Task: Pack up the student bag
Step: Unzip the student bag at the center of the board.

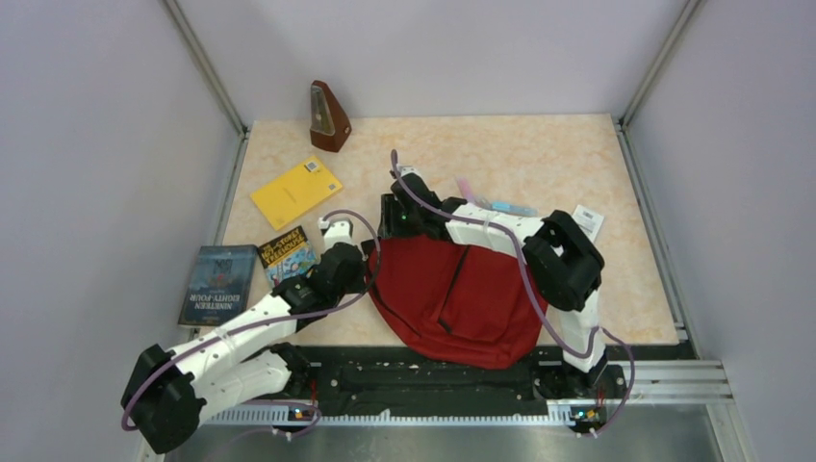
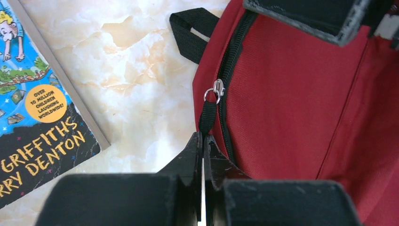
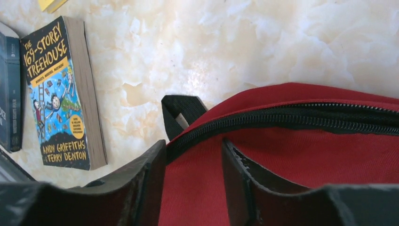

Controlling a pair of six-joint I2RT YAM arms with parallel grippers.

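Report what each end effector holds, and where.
Left end effector: student bag, by its black zipper pull. Right end effector: straddles bag fabric beside the zipper; grip unclear.

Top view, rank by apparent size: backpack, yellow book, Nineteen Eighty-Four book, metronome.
1. backpack
2. Nineteen Eighty-Four book
3. yellow book
4. metronome

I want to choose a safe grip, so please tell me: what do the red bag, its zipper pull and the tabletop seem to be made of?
The student bag: probably woven synthetic fabric, matte, judging by the fine weave and soft folds. The zipper slider: metal, shiny silver. Its pull tab looks like black webbing. The tabletop: a smooth marble-patterned surface, either laminate or stone; the pictures cannot settle which.
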